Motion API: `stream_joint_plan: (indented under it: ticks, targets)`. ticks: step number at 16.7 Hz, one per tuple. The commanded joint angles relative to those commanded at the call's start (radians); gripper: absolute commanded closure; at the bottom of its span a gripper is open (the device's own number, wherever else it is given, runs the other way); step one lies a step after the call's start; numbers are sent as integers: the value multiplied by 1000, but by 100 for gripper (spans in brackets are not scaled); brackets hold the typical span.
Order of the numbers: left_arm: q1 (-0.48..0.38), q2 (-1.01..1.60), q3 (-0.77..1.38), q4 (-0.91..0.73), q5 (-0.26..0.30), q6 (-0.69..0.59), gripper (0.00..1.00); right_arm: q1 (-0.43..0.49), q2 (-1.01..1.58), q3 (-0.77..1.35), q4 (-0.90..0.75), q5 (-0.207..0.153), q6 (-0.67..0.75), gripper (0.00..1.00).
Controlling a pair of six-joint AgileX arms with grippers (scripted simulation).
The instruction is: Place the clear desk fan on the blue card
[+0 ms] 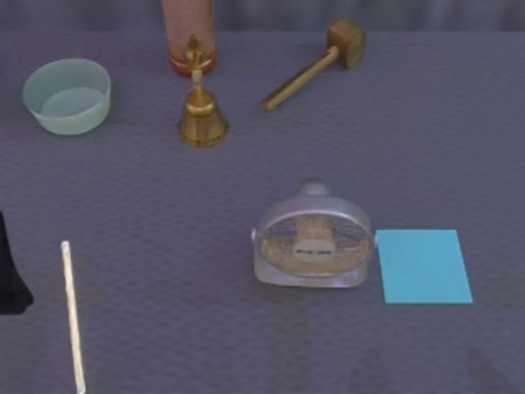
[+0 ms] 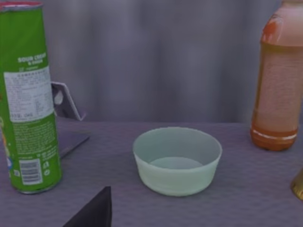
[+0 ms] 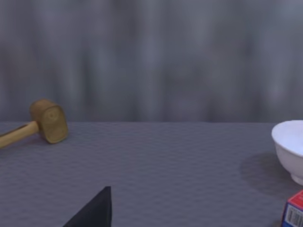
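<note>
The clear desk fan (image 1: 312,238) stands on the table a little right of centre, its wire grille, tan blades and pale hub label facing up toward the camera. The blue card (image 1: 424,266) lies flat just to the fan's right, almost touching it, with nothing on it. My left arm (image 1: 10,279) shows only as a dark shape at the table's left edge, far from the fan. My right arm is outside the top view. Each wrist view shows one dark finger (image 2: 97,212) (image 3: 97,212) over bare table, with nothing beside it or held. Neither wrist view shows fan or card.
At the back stand a mint bowl (image 1: 67,96), a brass bell (image 1: 202,111), an orange bottle (image 1: 189,37) and a wooden mallet (image 1: 316,66). A pale rod (image 1: 72,316) lies front left. A green can (image 2: 28,99), a white bowl (image 3: 289,149) and a red box (image 3: 294,210) show in the wrist views.
</note>
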Motion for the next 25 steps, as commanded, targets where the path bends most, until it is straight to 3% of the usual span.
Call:
stream_joint_plan:
  ticks: [4, 9, 25]
  targets:
    - [0, 0, 0, 0, 0, 0, 0, 15, 30, 30, -29, -1, -15, 0]
    - [0, 0, 0, 0, 0, 0, 0, 117, 291, 287, -252, -2, -127, 0]
    - [0, 0, 0, 0, 0, 0, 0, 631, 1856, 1868, -1347, 3, -672, 0]
